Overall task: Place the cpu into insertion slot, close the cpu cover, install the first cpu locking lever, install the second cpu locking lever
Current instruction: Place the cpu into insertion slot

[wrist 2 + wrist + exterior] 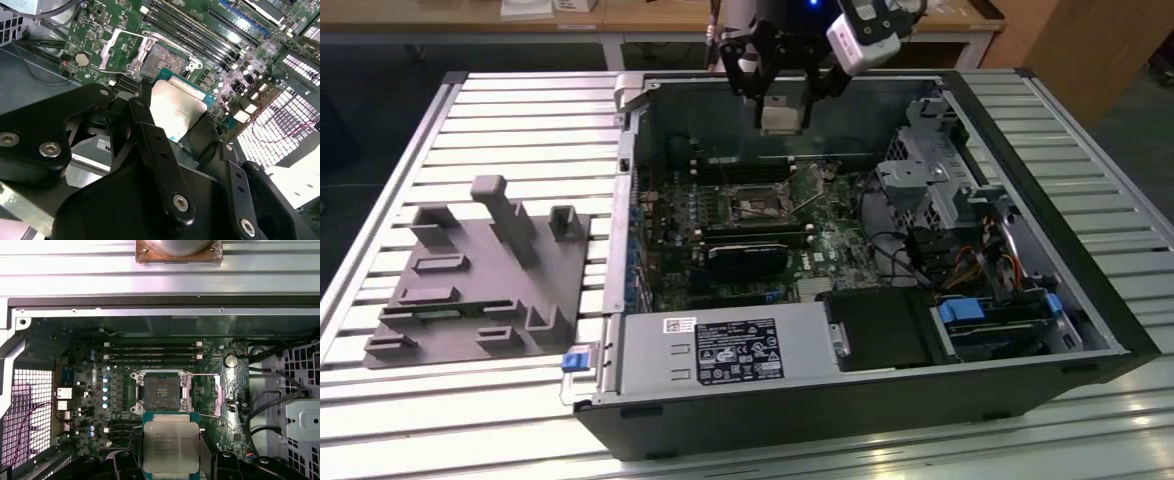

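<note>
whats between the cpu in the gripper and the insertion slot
Only open air: in the exterior view the cpu, shut in the gripper, hangs high over the insertion slot. The cpu cover stands open beside the slot in the second wrist view.

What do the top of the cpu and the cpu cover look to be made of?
On the cpu, the top looks like metal: pale silvery-beige, matte with a soft sheen. Its green edge suggests circuit-board laminate. As for the cpu cover, it is probably stamped steel: bright, near mirror-like, with sharp glints along its thin frame.
</note>
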Robot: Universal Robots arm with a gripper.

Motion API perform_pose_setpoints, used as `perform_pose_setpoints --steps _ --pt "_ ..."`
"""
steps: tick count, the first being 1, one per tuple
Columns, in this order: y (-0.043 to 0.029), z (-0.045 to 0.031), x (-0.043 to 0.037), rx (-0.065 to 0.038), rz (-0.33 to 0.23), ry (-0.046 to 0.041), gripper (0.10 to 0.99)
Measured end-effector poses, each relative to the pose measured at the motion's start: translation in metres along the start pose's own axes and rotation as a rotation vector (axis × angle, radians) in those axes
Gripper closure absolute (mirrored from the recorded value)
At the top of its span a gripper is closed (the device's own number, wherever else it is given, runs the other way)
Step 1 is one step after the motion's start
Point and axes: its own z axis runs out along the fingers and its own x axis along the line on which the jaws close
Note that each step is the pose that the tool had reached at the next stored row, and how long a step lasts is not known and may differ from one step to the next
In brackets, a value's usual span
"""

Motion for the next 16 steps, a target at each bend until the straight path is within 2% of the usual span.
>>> perform_pose_setpoints --steps 16 --pt "-0.0008 0.0085 -0.0002 0.000 0.000 0.0000 0.545"
